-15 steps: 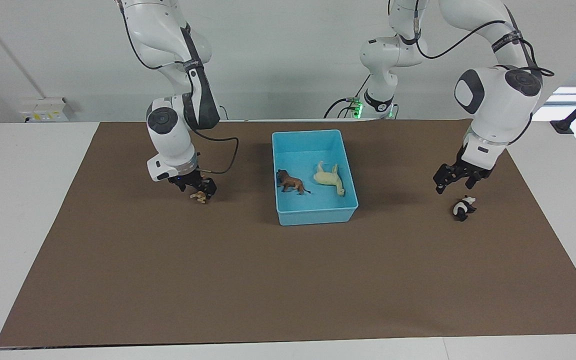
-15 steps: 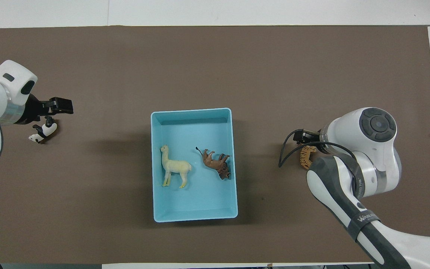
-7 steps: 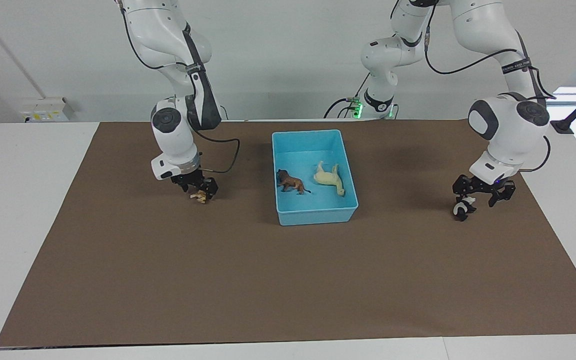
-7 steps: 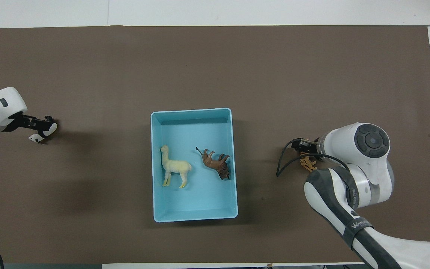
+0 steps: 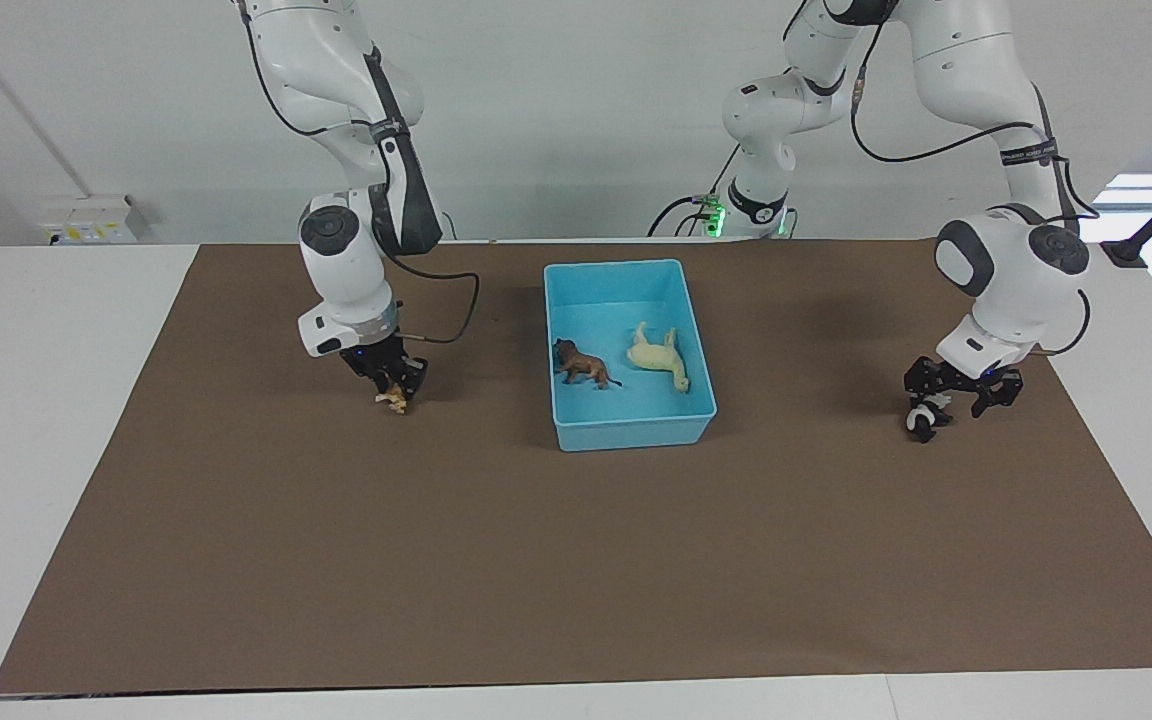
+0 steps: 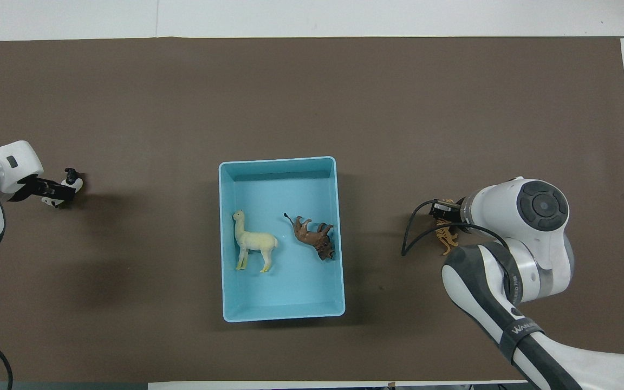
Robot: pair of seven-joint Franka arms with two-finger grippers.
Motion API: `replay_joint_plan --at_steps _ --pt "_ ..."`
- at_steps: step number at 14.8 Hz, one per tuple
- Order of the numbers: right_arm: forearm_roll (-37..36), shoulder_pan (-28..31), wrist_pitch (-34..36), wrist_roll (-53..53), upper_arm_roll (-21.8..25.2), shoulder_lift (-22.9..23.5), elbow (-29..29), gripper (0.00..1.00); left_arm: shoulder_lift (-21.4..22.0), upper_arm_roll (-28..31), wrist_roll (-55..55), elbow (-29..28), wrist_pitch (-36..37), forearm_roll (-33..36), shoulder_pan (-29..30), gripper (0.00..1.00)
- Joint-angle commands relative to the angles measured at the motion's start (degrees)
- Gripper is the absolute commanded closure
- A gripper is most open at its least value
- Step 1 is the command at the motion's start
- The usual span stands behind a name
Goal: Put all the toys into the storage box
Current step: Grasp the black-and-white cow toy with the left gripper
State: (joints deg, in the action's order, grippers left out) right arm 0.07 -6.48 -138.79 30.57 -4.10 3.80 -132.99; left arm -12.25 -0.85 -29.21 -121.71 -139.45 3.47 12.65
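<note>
Gathering stage: right gripper (image 5: 398, 385) fingers narrowing around tiger (image 5: 395, 399); left gripper (image 5: 954, 392) fingers wide, straddling panda (image 5: 924, 415). Next: secure grips, lift, carry to storage box (image 5: 636, 436).

1. Toy figurines: four in all; one llama (image 6: 254, 242), one lion (image 6: 314, 241), one tiger (image 6: 446, 239), one panda (image 6: 65, 184)
2. Of those four: two lie in the box; two are out on the mat
3. Storage box (image 6: 228, 281): one, light blue
4. Brown mat (image 6: 312, 97): one, over the tabletop
5. Robot arms: two; one gripper each, right gripper (image 5: 394, 385), left gripper (image 5: 958, 392)
</note>
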Motion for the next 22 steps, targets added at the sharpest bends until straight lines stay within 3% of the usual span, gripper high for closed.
replay_joint_plan --at_steps 1,4,7,8,9,10,11,13,15,17,20,22 --pt "0.7 1.0 8.2 -1.3 -0.4 2.3 8.9 1.00 0.7 -0.6 -0.3 -3.1 -1.9 1.1 0.8 0.00" --pt "1.2 0.9 15.1 -0.6 -0.4 3.6 15.9 1.00 0.4 -0.6 -0.2 -3.2 -2.1 1.1 0.8 0.01" --pt "1.5 0.9 15.7 -1.3 -0.4 3.2 14.5 0.98 0.5 -0.6 -0.2 -3.8 -2.1 1.1 1.0 0.20" --pt "1.5 1.0 15.2 -2.9 -0.4 2.4 12.3 0.55 0.5 -0.6 -0.2 -3.9 -2.1 1.1 1.0 0.26" --pt "1.5 1.3 14.7 -5.1 -0.3 1.4 9.9 0.27 0.5 -0.6 -0.2 -4.0 -2.1 1.1 1.0 0.30" --pt "1.5 1.6 12.7 -6.5 -0.3 0.6 7.4 0.10 0.5 -0.6 -0.1 -4.0 -2.1 1.1 1.0 0.41" --pt "1.5 1.8 10.0 -6.7 -0.3 -0.1 5.0 0.02 0.5 -0.6 0.2 -4.1 -2.1 1.1 1.0 0.54" --pt "1.5 1.7 6.4 -6.8 -0.4 -0.8 1.6 0.00 0.5 -0.6 0.8 -4.2 -1.9 1.1 1.0 0.82" --pt "1.5 1.7 5.8 -6.9 -0.4 -0.8 -0.2 0.00 0.5 -0.6 3.7 -3.3 -1.3 1.1 0.3 0.98" --pt "1.5 1.6 2.1 -6.8 -0.4 -1.1 -2.3 0.00 0.4 -1.0 9.4 -0.5 2.3 0.9 -0.6 1.00" --pt "1.5 1.2 0.5 -6.8 -0.5 -1.2 -3.8 0.00 1.2 -1.3 23.0 9.6 17.2 0.1 -8.0 1.00" --pt "1.5 1.3 -4.3 -6.8 -0.5 -1.3 -6.6 0.00 2.5 -1.4 32.5 14.5 26.5 -0.3 -13.8 1.00"
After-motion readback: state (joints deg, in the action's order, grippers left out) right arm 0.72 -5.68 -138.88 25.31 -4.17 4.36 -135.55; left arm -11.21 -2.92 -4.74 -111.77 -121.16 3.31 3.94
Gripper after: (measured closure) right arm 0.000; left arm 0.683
